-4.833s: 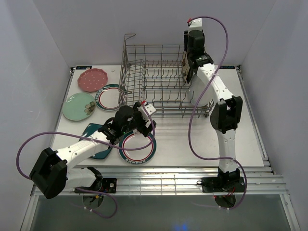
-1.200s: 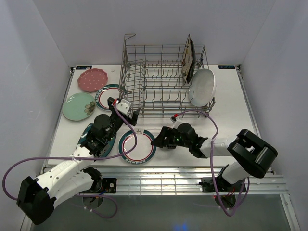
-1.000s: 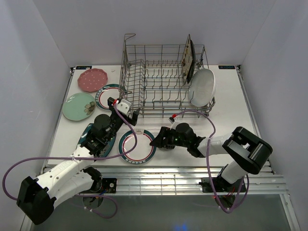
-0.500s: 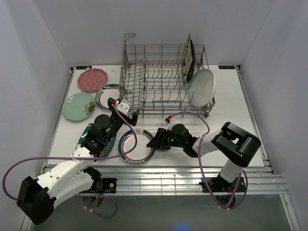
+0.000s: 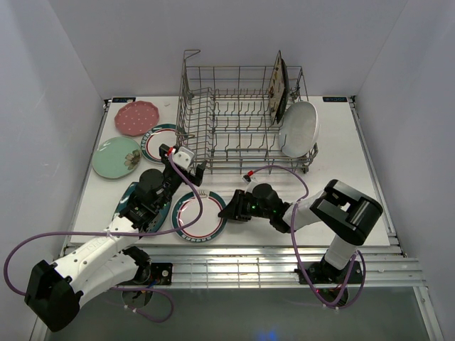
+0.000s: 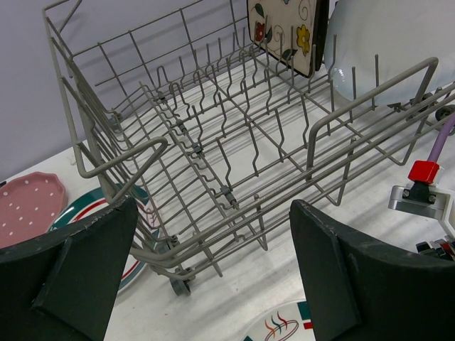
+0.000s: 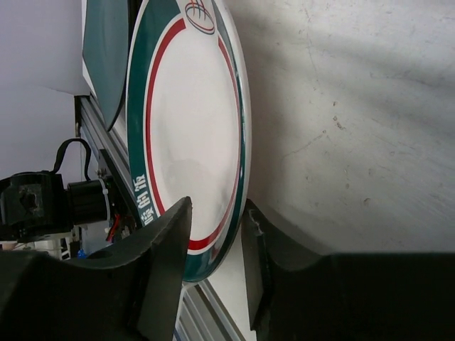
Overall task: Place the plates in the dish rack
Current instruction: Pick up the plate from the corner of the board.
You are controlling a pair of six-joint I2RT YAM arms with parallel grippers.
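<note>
L claw (image 6: pixel 213 212) wide, empty, facing dish rack (image 6: pixel 373 92). R claw (image 7: pixel 217 213) narrow, straddling rim of teal-red plate (image 7: pixel 188 135); clamped or not, can't tell.

Teal square plate (image 5: pixel 123 202) mostly covered by left arm (image 5: pixel 106 241) in top view. Floral square plate (image 6: pixel 284 35) and white oval plate (image 6: pixel 398 35) cut off by top edge in left wrist view. Round plate (image 7: pixel 188 121) right rim hidden behind right gripper (image 7: pixel 215 213); contact not determinable.
</note>
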